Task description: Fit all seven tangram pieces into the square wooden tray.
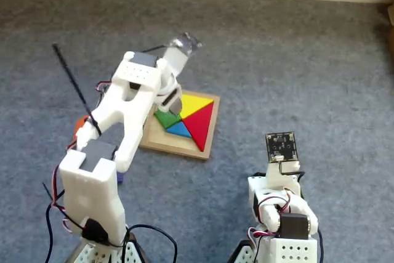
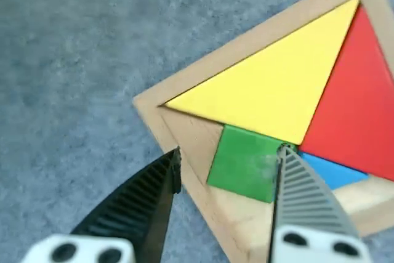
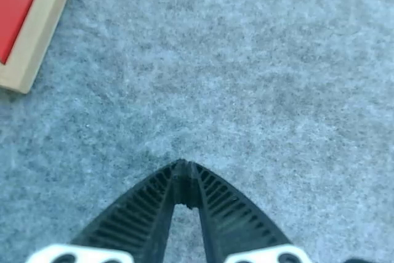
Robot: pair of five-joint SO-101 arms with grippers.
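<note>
The square wooden tray [image 1: 177,146] lies on the grey carpet at the middle of the high view. In it sit a yellow triangle [image 2: 277,84], a red triangle [image 2: 360,109], a blue piece [image 2: 332,170] and a green square [image 2: 243,161]. My left gripper [image 2: 231,161] hangs open over the tray's corner, one finger at the green square's edge, the other at the tray's wooden rim. My right gripper [image 3: 183,169] is shut and holds nothing, low over the carpet with the tray's corner [image 3: 31,60] off to one side.
An orange piece [image 1: 80,126] lies on the carpet beside the left arm, and a small purple piece [image 1: 119,177] peeks out near that arm's base. The right arm [image 1: 280,207] is folded back near its base. Open carpet lies right of the tray.
</note>
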